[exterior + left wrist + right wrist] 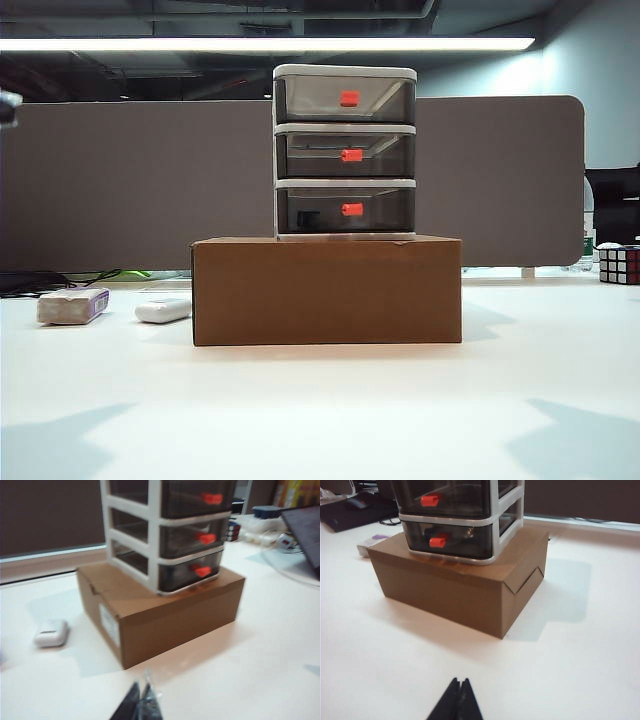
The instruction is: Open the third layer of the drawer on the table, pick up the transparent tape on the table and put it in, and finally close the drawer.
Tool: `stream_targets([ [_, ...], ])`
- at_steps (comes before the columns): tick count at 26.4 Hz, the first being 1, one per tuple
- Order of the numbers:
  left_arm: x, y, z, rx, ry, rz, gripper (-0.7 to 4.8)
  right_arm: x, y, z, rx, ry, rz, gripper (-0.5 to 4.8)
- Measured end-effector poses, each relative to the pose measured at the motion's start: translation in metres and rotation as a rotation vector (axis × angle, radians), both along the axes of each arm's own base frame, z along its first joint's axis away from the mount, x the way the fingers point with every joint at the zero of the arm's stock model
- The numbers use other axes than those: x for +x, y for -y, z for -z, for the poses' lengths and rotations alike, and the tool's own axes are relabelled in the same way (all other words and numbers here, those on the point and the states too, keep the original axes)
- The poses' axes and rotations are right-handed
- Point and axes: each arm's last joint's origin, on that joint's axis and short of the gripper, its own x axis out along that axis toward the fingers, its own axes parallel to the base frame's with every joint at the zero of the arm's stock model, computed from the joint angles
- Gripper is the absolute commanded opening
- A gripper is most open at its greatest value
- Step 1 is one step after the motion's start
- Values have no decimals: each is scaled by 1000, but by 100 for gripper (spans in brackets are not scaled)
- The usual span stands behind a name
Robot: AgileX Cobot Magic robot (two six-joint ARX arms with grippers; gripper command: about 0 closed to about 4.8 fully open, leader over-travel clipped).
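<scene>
A long ceiling light strip (pixel 265 44) glows at the top of the exterior view and washes the white table (pixel 320 420) bright, almost blown out near the front. Two soft grey shadows lie at the lower corners there. The cardboard box (pixel 327 290) throws a faint shadow to its right. The left wrist view is soft and slightly blurred, with the left end effector (pixel 141 700) out of focus. The right wrist view is sharper; the box (pixel 465 585) casts a dim shadow on the table beside it.
</scene>
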Motion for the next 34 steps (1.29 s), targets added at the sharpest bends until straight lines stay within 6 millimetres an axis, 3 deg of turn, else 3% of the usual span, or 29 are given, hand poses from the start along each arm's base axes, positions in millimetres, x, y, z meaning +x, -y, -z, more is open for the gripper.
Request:
stream_targets([
  [6,8,3,28,5,-3,-81,-6,4,1,9,-7,40,60,-5],
  [11,9,1,27,27,18,-138,-6,6,5,9,-41,55,139,-5],
  [17,21,-20,29,85,14,-332,-6,9,17,9,-62,62,243,-5],
  [27,28,-51,30,-23,-31,-417,-5,11,26,8,-58,63,320,-4],
  [34,27,-51,29,-39,-37,-404,-5,11,26,8,-54,64,319,-4],
])
